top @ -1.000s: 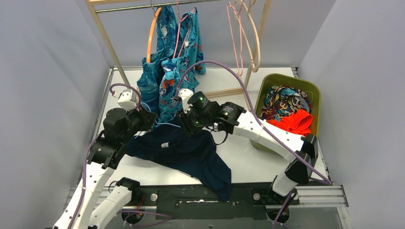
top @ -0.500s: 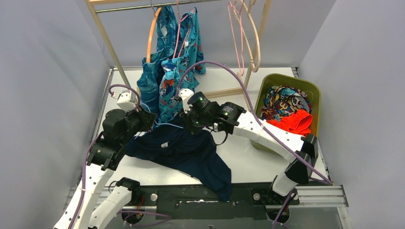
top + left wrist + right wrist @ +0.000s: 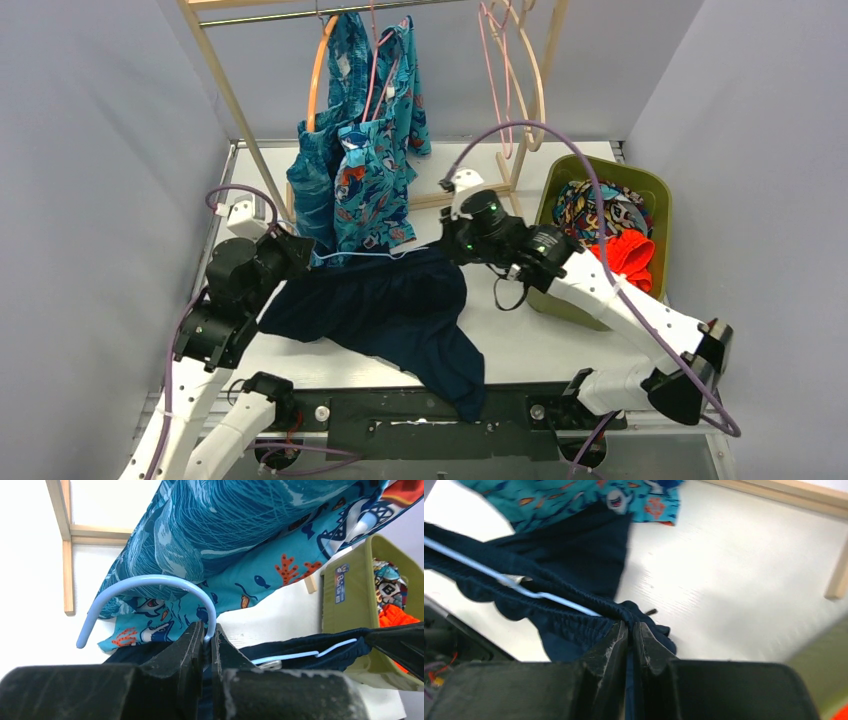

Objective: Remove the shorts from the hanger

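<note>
Navy fabric shorts [image 3: 385,310] lay spread on the white table [image 3: 530,335], waistband strung along a pale blue wire hanger [image 3: 150,582]. Teal leaf-print shorts [image 3: 312,185] and turquoise cartoon-print shorts [image 3: 375,190] hung behind. Olive-green plastic bin [image 3: 655,190] held multicolour patterned shorts [image 3: 590,215] and orange-red shorts [image 3: 630,255]. Left gripper [image 3: 206,630] pinched the hanger's neck; right gripper [image 3: 630,626] clamped the navy waistband.
</note>
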Robot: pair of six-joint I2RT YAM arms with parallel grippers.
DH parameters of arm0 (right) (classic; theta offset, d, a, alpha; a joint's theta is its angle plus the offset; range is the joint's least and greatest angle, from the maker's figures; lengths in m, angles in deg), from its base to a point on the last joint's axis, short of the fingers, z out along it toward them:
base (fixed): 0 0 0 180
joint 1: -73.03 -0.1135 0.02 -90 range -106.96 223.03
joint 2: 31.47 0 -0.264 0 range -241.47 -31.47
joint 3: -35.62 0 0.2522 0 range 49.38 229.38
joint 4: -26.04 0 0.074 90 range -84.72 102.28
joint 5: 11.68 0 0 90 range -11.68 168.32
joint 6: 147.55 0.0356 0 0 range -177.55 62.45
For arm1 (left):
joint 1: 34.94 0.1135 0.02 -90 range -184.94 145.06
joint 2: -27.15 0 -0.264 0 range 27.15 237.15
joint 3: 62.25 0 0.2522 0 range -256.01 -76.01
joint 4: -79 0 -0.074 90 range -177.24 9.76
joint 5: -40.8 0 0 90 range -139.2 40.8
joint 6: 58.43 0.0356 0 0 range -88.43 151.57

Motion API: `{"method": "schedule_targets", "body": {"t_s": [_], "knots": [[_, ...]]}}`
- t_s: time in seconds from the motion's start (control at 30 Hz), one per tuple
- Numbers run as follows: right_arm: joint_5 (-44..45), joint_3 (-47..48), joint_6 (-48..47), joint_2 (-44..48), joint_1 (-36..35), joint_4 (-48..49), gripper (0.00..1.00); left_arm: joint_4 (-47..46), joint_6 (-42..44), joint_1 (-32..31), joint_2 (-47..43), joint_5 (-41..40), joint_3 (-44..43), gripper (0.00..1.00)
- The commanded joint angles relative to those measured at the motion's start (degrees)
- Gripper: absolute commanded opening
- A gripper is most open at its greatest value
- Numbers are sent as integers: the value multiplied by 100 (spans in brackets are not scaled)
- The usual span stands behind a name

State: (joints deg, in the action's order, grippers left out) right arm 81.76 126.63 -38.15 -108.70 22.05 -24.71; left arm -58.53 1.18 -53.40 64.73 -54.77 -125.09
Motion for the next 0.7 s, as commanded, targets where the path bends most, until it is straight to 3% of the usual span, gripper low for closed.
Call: {"method": "schedule_targets", "body": {"t_s": [0.0, 0.23, 0.43, 0.57, 0.67], "knots": [[391, -430, 266, 577, 458, 124, 0, -194, 18, 36, -140, -436, -96, 0], [-17, -656, 301, 659, 474, 351, 0, -336, -99, 35, -47, -245, -58, 0], [-1480, -420, -156, 117, 338, 138, 8, -410, -212, 35, -16, -84, -49, 0], [-1421, -185, -238, -183, 189, -185, 27, -399, -189, 35, -20, -48, -102, 0], [-1157, -213, -233, -7, 174, -67, 47, -386, -131, 35, -47, -42, -110, 0]]}}
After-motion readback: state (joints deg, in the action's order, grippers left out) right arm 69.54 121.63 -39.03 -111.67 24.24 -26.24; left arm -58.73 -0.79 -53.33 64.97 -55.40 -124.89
